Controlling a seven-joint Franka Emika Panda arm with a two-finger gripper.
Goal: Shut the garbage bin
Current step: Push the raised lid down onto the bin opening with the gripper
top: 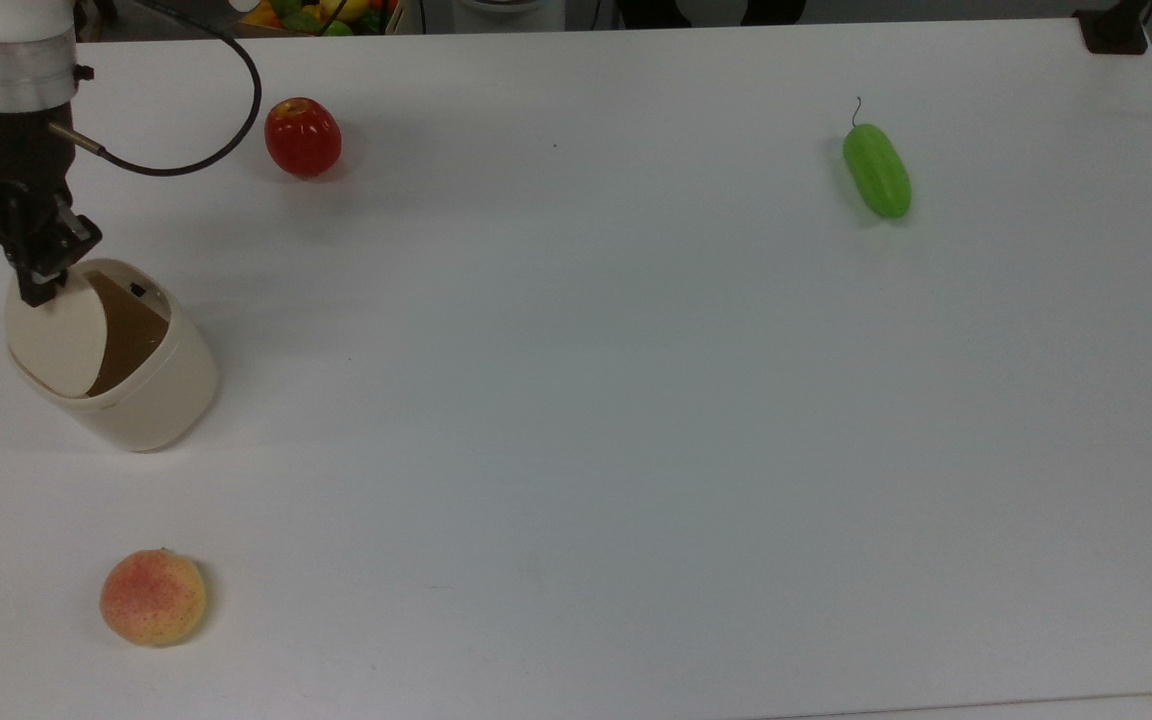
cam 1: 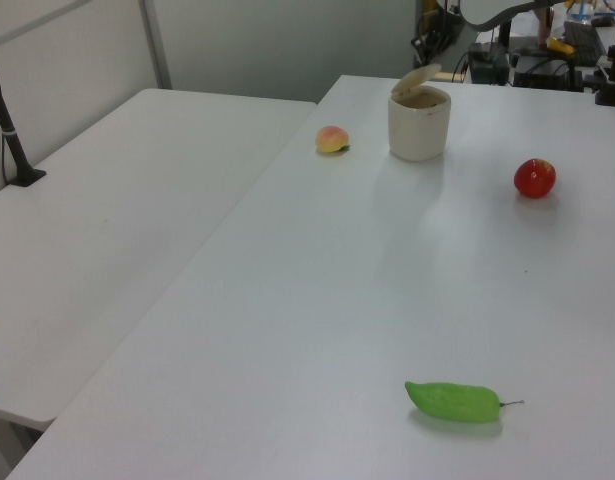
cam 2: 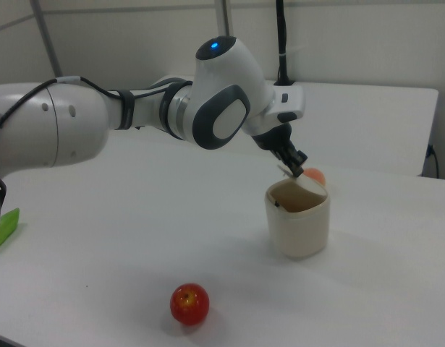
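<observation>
The cream-beige garbage bin (top: 151,395) stands near the top view's left edge, on the white table (top: 636,400). Its flat lid (top: 58,340) is tilted down over roughly half of the brownish opening, and a small black button (top: 138,290) shows on the rim. My gripper (top: 40,288) is shut, and its tip presses on the lid's upper edge from above. In the right view the gripper (cam 2: 298,168) touches the half-lowered lid (cam 2: 300,181) above the bin (cam 2: 298,225). In the left view the bin (cam 1: 419,125) has its lid (cam 1: 417,78) slanting low.
A red apple (top: 303,137) lies beyond the bin, a peach (top: 153,597) near the front left, and a green cucumber (top: 876,170) far to the top view's right. A black cable (top: 198,152) loops from the arm's wrist. A second white table (cam 1: 117,220) adjoins in the left view.
</observation>
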